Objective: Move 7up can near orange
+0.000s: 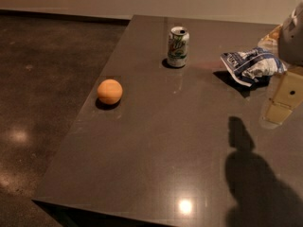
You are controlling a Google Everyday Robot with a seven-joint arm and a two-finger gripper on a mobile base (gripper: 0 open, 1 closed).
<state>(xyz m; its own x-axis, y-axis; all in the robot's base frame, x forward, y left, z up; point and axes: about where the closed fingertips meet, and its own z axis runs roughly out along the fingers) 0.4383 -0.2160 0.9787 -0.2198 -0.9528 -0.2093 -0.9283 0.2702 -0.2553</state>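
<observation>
A dark grey bench [156, 164] stands on a polished brown floor [38, 79]. The gripper [278, 109] hangs at the right edge beside a blue-and-white snack bag [251, 65]; it is fully open. The 7up can [178, 47], its green lettering unreadable, stands upright, well apart from the orange [110, 91].

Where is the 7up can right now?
The 7up can stands upright near the far edge of the table, right of the orange and left of the snack bag; the gripper hangs at the frame's right edge.
</observation>
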